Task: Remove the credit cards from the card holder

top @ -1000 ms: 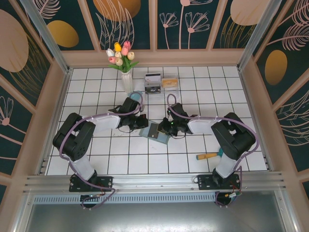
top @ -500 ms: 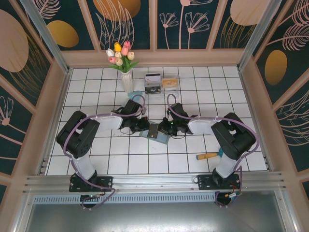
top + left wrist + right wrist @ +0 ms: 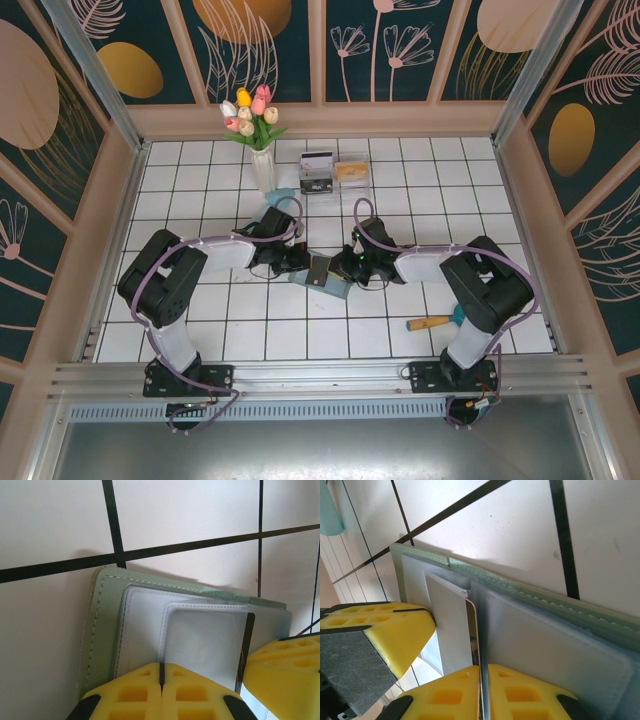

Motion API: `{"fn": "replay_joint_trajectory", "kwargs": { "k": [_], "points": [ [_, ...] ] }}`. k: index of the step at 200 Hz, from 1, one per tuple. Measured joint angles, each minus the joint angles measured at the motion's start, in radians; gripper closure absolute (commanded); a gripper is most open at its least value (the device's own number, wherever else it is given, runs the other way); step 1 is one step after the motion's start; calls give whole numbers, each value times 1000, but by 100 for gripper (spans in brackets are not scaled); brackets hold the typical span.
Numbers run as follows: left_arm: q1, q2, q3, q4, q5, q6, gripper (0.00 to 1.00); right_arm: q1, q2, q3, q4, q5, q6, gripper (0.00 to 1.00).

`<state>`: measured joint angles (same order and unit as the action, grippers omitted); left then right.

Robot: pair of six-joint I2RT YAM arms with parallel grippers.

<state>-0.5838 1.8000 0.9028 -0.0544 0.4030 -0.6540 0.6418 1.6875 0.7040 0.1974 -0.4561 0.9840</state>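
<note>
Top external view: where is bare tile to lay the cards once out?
Free: the near tiles in front of the card holder, left of the wooden-handled tool; also the far right corner beside the clear box. Crowded: around the card holder, and between vase and box.

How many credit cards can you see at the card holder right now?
1: a whitish card sticking out of the card holder, its edge pinched by the right hand. Others may be hidden in the slots.
</note>
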Motion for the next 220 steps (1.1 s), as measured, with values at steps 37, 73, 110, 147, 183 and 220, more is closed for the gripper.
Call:
{"fn": "replay_joint_trajectory", "kwargs": {
  "k": [37,73,110,147,183,220],
  "points": [
    [0,0,0,0,0,0,100,-1,0,0,6,-13,18,80],
    [0,0,0,0,0,0,100,0,10,16,-14,-15,16,81],
    [0,0,0,0,0,0,100,2,23,31,-28,-17,5,84],
    [0,0,0,-1,0,1,100,2,29,36,-34,-16,-10,88],
    [0,0,0,-1,0,4,100,1,29,36,-37,-16,-17,94],
    [-3,0,1,-2,-9,4,100,1,18,36,-55,-8,-36,94]
  ]
}}
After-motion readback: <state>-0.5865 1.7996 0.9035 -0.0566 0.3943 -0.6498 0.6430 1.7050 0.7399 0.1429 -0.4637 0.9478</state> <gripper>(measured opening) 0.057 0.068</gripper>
